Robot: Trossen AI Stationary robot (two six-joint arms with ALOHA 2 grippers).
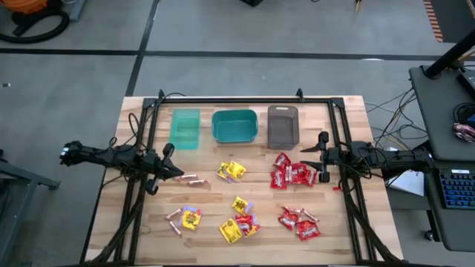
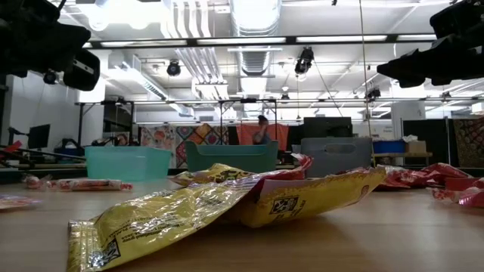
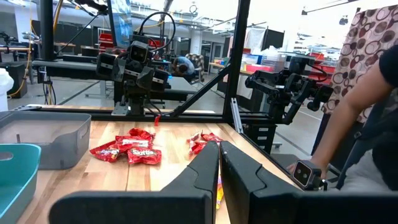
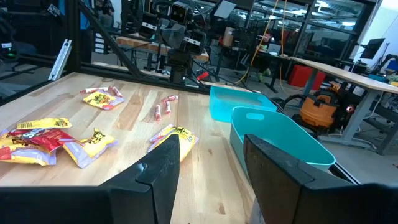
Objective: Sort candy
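The wooden table [image 1: 208, 222] fills the black frame, and bare boards separate the clusters of candy. Three bins line the far edge: a light teal bin [image 1: 185, 127], a darker teal bin [image 1: 234, 125] and a grey bin [image 1: 282, 126]. Red packets [image 1: 291, 175] lie right, yellow packets [image 1: 231, 170] centre, sticks [image 1: 191, 179] left. The left gripper [image 1: 177, 172] hovers closed beside the sticks. The right gripper [image 1: 315, 162] hangs open by the red packets, holding nothing.

A light wooden table [image 1: 133, 130] carries three bins along its far edge: a pale green bin [image 1: 185, 127], a teal bin [image 1: 235, 125] and a grey-brown bin [image 1: 283, 125]. Nearer, candy lies loose on the boards: red packets [image 1: 291, 175], yellow packets [image 1: 231, 171] and pinkish-tan sticks [image 1: 194, 180].
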